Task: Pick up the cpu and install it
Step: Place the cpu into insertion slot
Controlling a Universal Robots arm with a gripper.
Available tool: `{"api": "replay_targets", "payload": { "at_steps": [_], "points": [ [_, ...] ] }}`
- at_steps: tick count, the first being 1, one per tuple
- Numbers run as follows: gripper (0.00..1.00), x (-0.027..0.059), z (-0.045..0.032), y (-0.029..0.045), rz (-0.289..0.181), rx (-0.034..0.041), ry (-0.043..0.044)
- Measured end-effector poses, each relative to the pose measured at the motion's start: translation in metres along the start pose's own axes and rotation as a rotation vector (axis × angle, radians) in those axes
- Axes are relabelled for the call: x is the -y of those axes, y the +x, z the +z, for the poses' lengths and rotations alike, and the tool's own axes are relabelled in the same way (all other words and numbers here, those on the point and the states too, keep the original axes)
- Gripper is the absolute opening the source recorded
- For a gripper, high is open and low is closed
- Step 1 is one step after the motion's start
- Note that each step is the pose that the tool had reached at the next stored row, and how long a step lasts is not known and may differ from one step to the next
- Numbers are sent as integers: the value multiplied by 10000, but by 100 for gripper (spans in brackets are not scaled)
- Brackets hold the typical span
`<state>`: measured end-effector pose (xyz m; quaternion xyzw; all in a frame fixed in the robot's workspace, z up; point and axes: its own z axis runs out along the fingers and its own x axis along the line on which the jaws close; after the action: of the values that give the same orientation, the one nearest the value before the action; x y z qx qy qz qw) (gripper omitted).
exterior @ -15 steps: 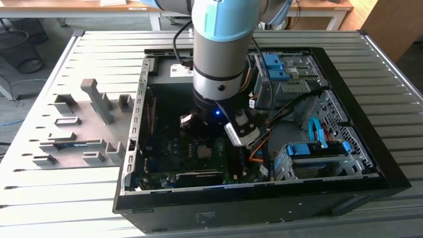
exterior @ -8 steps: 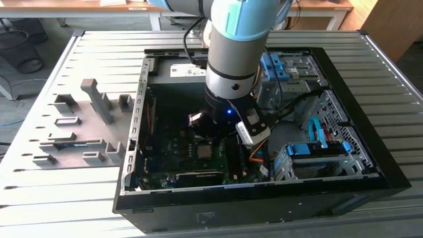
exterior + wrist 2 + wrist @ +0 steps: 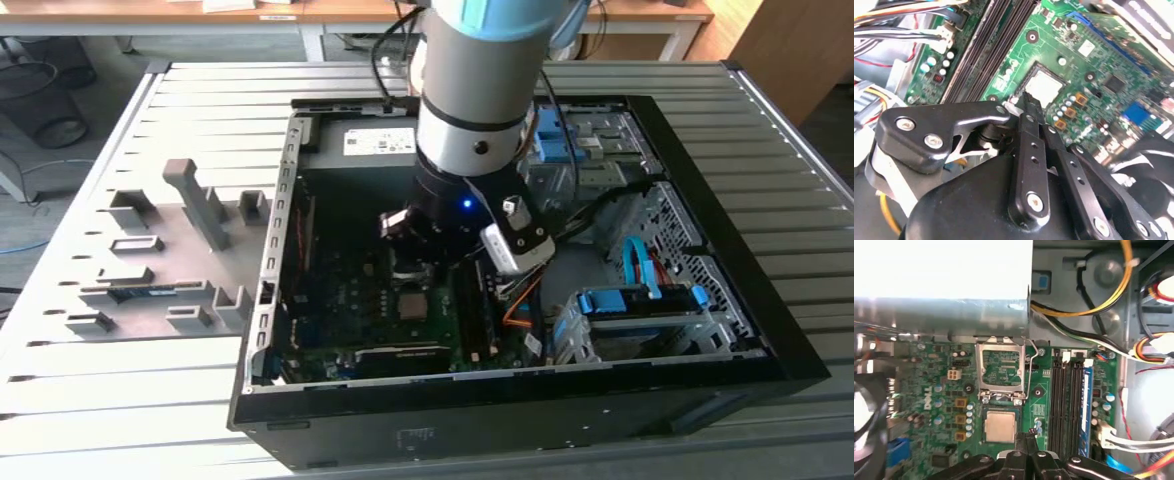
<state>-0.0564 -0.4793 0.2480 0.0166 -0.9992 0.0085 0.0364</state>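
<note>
The cpu, a small grey-silver square, lies flat in its socket on the green motherboard inside the open computer case. It also shows in the second wrist view and in the exterior view. The socket's metal load frame stands open beside the chip. My gripper hangs low over the board with its black fingers shut together and nothing between them. Its tip is at the edge of the cpu, toward the memory slots.
Black memory slots run beside the socket. A big grey box borders the board past the load frame. Yellow and black cables and a blue drive cage fill the case's exterior-right side. A grey fixture plate lies outside, exterior left.
</note>
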Motion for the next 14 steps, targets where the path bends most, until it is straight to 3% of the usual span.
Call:
{"api": "replay_targets", "payload": {
  "at_steps": [6, 14],
  "points": [
    [10, 4, -247, 18, 0, -1, 1],
    [10, 4, -260, 19, 0, 0, 1]
  ]
}}
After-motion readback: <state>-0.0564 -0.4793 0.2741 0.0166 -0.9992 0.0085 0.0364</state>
